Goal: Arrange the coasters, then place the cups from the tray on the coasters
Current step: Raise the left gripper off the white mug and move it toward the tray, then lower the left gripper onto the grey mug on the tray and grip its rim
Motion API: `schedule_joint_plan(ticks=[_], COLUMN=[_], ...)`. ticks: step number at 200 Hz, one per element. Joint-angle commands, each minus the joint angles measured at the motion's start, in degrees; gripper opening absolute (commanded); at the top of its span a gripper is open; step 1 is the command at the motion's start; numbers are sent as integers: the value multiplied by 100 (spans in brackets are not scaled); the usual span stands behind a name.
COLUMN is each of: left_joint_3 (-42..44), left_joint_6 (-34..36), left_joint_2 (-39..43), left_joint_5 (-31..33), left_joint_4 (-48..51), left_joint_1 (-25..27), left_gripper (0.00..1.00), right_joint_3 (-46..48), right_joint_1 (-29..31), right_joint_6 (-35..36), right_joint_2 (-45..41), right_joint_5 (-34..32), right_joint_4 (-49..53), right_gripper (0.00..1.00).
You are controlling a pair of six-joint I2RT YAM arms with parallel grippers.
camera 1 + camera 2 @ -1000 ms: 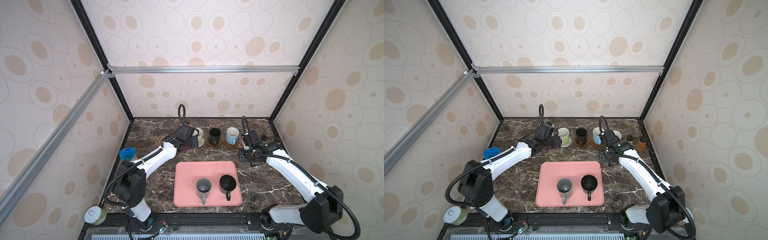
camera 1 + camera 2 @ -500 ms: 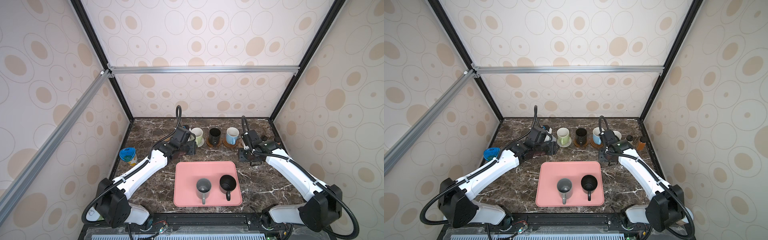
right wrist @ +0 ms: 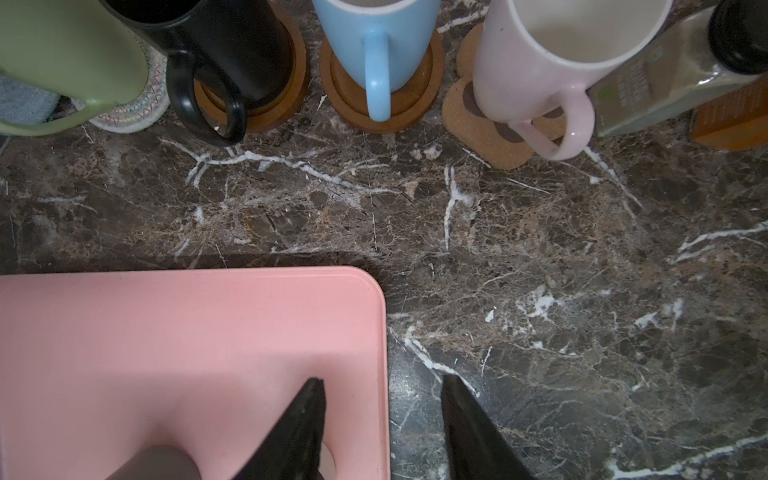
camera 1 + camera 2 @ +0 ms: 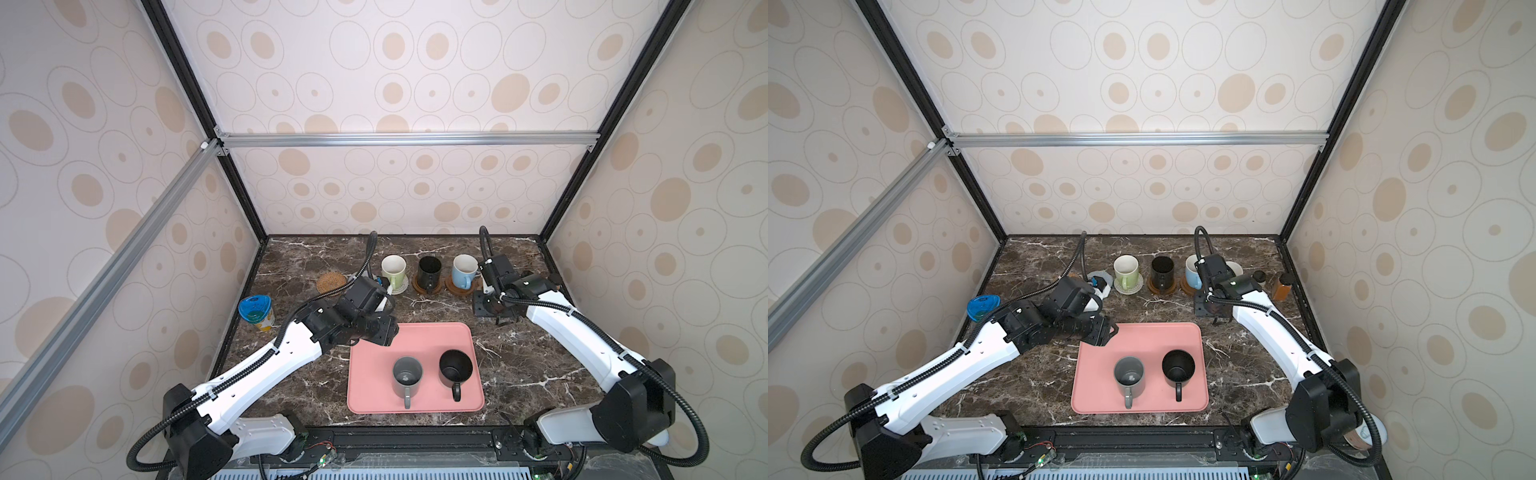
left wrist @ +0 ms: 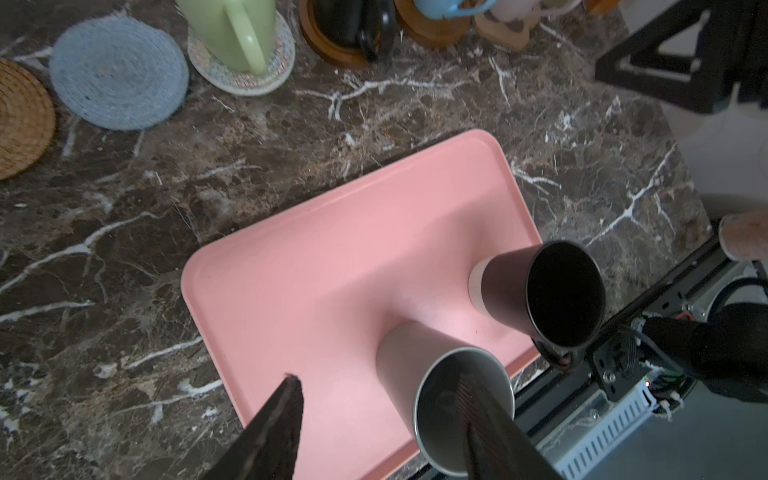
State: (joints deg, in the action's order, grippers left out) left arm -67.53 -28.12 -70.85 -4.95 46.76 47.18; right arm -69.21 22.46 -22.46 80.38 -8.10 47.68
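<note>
Pink tray (image 4: pixel 374 382) at desk (image 4: pixel 519 365) centre; grey mug (image 4: pixel 406 376) and black mug (image 4: pixel 456 368) stand on it. Left fingers (image 5: pixel 286 399) half open, empty, over tray's far-left corner. Right fingers (image 3: pixel 307 407) half open, empty, at far-right corner.

From here I see a dark brown marble tabletop (image 4: pixel 519 365) veined in white. At its left edge stands a can (image 4: pixel 256 308) with a blue lid. Near its right edge, towards the back, a black-lidded jar (image 4: pixel 1259 277) and an amber bottle (image 4: pixel 1281 287) stand side by side. Around the tabletop rise walls (image 4: pixel 415 62) papered with beige circles, and an aluminium bar (image 4: pixel 407 139) crosses the back one.
</note>
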Motion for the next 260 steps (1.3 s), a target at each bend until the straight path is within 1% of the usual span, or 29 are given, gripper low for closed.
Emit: schedule_joint_plan(ticks=[1, 26, 52, 84, 146, 172, 198, 260], left_joint_3=[-44, 27, 117, 122, 426, 567, 772, 907], left_joint_6=[-183, -407, -540, -747, -1473, -1857, -2100, -2279], left_joint_2=[187, 340, 300, 127, -66, -124, -96, -371], left_joint_5=[-6, -122, -336, -279, -304, -204, -240, -180], left_joint_4=[587, 654, 763, 1036, 516, 420, 89, -119], left_joint_1=[280, 545, 858, 1266, 1907, 2035, 2122, 2192], left_gripper=[61, 61, 61, 62, 63, 62, 62, 62], right_joint_3=[-212, -285, -328, -351, -421, -410, -366, -245], right_joint_1=[-36, -31, -34, -35, -37, -40, -49, -69], right_joint_6=[108, 146, 187, 250, 347, 382, 409, 349], right_joint_2=[90, 166, 206, 234, 242, 216, 184, 60], right_joint_5=[73, 89, 102, 115, 89, 103, 108, 118], right_joint_4=[-18, -16, -36, -40, -40, -49, -48, -60], right_gripper=[49, 49, 49, 49, 49, 49, 49, 49])
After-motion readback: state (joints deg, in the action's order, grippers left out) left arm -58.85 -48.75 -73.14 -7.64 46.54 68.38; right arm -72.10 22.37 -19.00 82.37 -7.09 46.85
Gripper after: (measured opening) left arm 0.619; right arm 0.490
